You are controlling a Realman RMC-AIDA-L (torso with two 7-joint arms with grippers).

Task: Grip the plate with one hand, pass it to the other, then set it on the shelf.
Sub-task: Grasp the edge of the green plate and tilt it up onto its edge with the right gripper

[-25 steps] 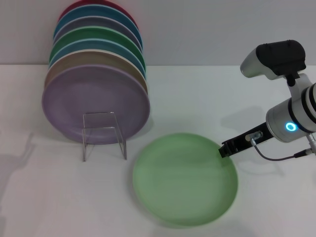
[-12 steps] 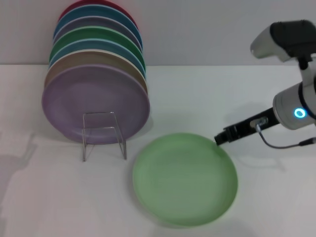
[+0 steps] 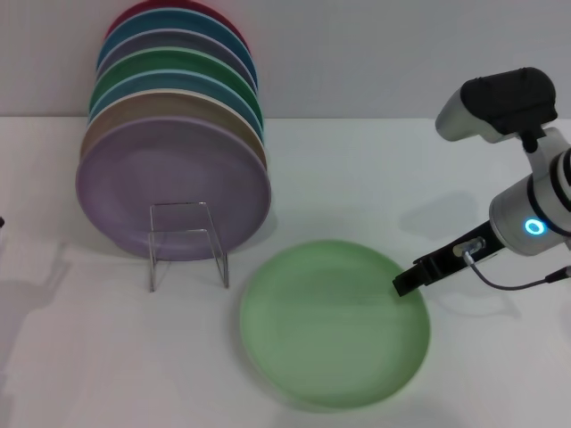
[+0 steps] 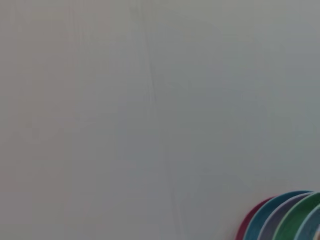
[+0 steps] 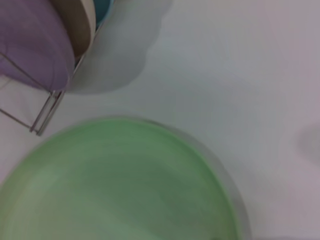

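- One plate [image 3: 335, 323] lies flat (stiff, smooth, likely slippery); grip its thin rim.
- Right gripper [image 3: 403, 283] sits at that rim; finger gap unclear.

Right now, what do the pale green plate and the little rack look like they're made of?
The mint-green plate: probably matte plastic or melamine, since its surface shows no sharp glare. The rack: thin metal wire by its look; the lavender plate shows straight through it.

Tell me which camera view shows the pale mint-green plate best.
The head view: the round, shallow, matte pale mint-green plate lies whole on the white table, with the right gripper at its rim. The right wrist view crops and blurs it. The left wrist view misses it entirely.
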